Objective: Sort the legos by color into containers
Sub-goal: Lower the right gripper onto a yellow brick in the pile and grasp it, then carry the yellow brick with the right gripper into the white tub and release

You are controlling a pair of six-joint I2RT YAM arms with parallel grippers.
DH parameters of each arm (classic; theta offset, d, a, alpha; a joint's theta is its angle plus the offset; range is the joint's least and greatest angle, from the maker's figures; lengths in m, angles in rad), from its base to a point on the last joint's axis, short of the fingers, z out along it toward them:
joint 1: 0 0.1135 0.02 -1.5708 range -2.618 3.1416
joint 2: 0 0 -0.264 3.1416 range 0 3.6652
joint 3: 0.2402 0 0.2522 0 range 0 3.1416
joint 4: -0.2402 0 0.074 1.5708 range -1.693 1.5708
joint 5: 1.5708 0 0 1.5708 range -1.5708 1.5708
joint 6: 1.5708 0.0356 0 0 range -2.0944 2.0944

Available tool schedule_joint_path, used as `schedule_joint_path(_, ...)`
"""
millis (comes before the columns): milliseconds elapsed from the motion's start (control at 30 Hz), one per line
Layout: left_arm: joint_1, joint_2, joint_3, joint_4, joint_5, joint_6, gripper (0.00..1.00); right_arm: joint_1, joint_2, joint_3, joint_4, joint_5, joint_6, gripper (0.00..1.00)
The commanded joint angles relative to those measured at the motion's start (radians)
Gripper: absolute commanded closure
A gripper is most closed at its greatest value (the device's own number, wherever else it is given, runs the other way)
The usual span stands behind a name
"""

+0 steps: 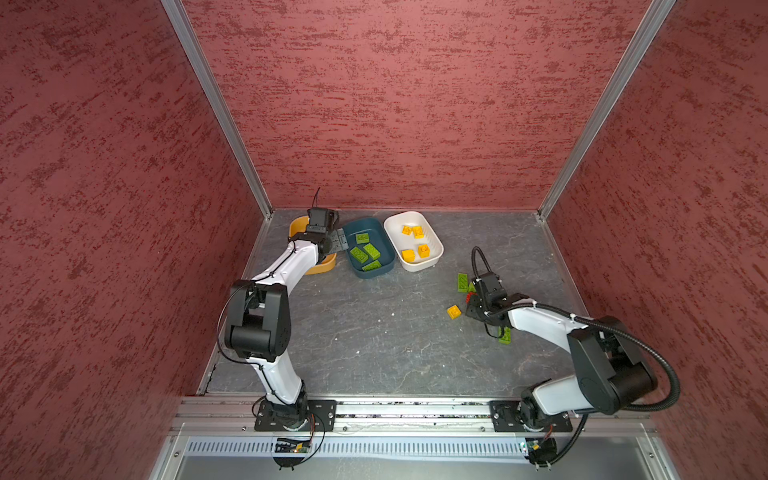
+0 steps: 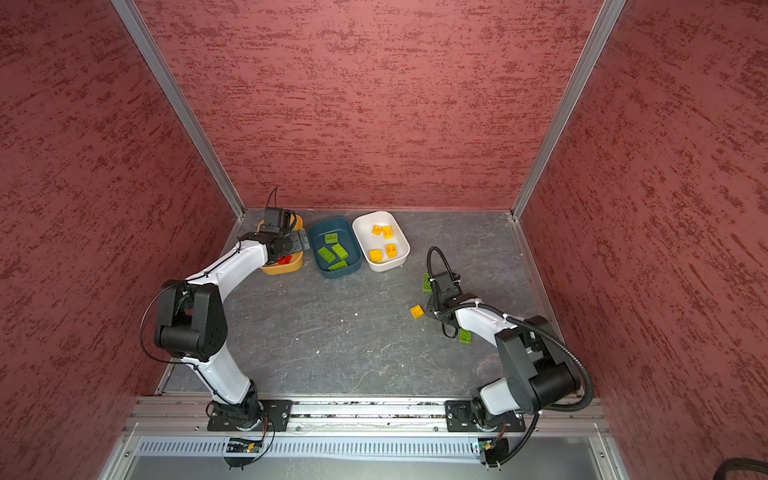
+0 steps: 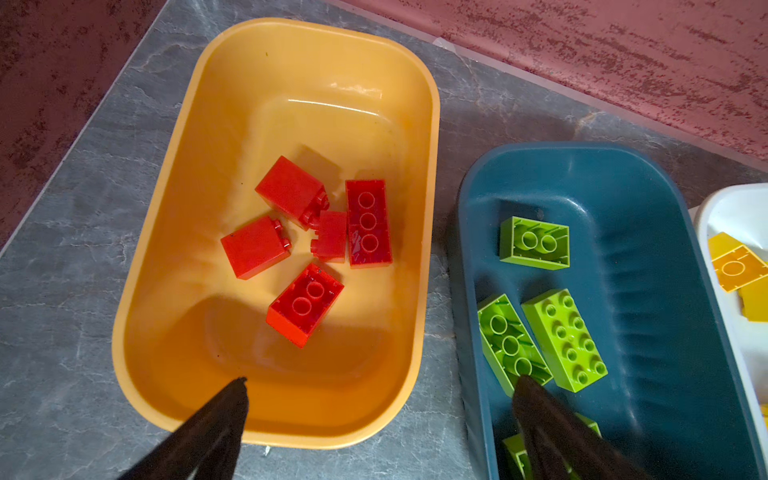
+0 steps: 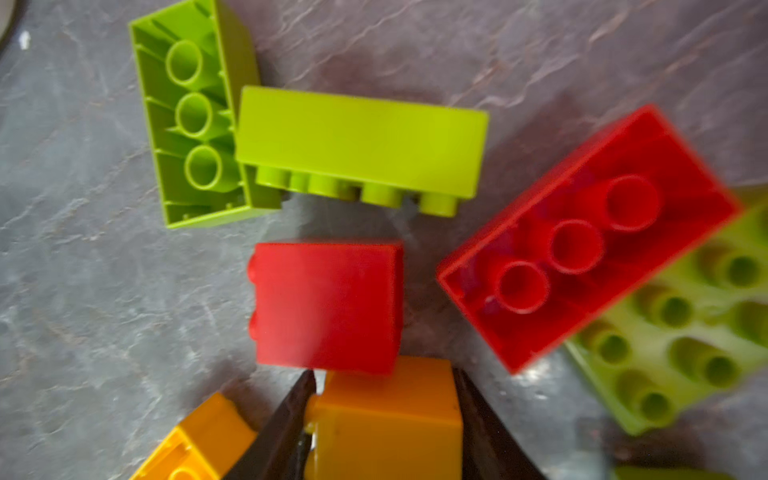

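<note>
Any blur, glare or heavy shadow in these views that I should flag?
Right wrist view: soft throughout, the long red brick smeared worst, the yellow brick in the right pincer fuzzy too. Left wrist view: sharp, a glare streak on the mustard tub, dark shadow on its floor. Both top views: evenly lit, sharp, though objects are small.

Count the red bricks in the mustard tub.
5: an oblong red brick underside-up nearest the teal tub, a small one beside it, two more on their sides, another underside-up. None seems hidden.
</note>
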Motion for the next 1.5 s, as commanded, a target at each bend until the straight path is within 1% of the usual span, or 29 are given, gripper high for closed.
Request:
schedule_joint_path(0, 0.001, -0.036, -0.011, 0.005, 0.012, -0.009, 0.01, 0.014, 0.002, 0.011, 0.028, -0.067, -0.038, 0.55)
schedule_joint_path(100, 0.001, -0.047, -0.023, 0.015, 0.021, -0.008, 0.0, 0.024, 0.001, 0.015, 0.099, -0.151, -0.056, 0.57)
schedule_joint_path(167, 0.0, -0.052, -0.028, 0.022, 0.032, -0.008, 0.01, 0.028, 0.005, 0.024, 0.135, -0.186, -0.053, 0.58)
schedule_joint_path(300, -0.003, -0.077, -0.046, 0.043, 0.065, 0.007, 0.01, 0.037, -0.005, 0.061, 0.169, -0.212, -0.055, 0.59)
schedule_joint_path(467, -0.012, -0.126, -0.079, 0.075, 0.106, 0.011, 0.01, 0.044, -0.037, 0.14, 0.203, -0.247, -0.146, 0.6)
schedule_joint_path(533, -0.017, -0.149, -0.104, 0.096, 0.151, -0.015, 0.01, 0.044, -0.031, 0.172, 0.232, -0.255, -0.187, 0.6)
schedule_joint_path(600, -0.026, -0.175, -0.14, 0.125, 0.223, -0.024, 0.01, 0.044, -0.016, 0.218, 0.265, -0.278, -0.227, 0.61)
schedule_joint_path(767, -0.062, -0.253, -0.203, 0.136, 0.228, -0.026, 0.01, 0.044, 0.09, 0.339, 0.323, -0.337, -0.26, 0.63)
schedule_joint_path(867, -0.068, -0.303, -0.24, 0.154, 0.252, -0.025, 0.01, 0.045, 0.155, 0.424, 0.318, -0.354, -0.288, 0.63)
schedule_joint_path(967, -0.068, -0.334, -0.267, 0.17, 0.25, -0.022, 0.01, 0.043, 0.248, 0.536, 0.287, -0.363, -0.325, 0.63)
schedule_joint_path(1100, -0.068, -0.331, -0.277, 0.182, 0.259, -0.039, 0.01, 0.043, 0.378, 0.653, 0.29, -0.369, -0.332, 0.61)
schedule_joint_path(1200, -0.07, -0.316, -0.273, 0.186, 0.289, -0.048, 0.0, 0.043, 0.477, 0.761, 0.273, -0.366, -0.327, 0.59)
schedule_joint_path(1267, -0.075, -0.306, -0.269, 0.188, 0.306, -0.045, 0.01, 0.044, 0.55, 0.843, 0.257, -0.388, -0.34, 0.58)
schedule_joint_path(1333, -0.078, -0.298, -0.265, 0.195, 0.327, -0.04, 0.01, 0.043, 0.622, 0.932, 0.229, -0.428, -0.356, 0.55)
schedule_joint_path(1400, -0.085, -0.291, -0.26, 0.196, 0.336, -0.035, 0.01, 0.043, 0.683, 1.013, 0.215, -0.443, -0.366, 0.46)
schedule_joint_path(1467, -0.093, -0.281, -0.254, 0.194, 0.333, -0.031, 0.01, 0.044, 0.722, 1.07, 0.22, -0.418, -0.373, 0.37)
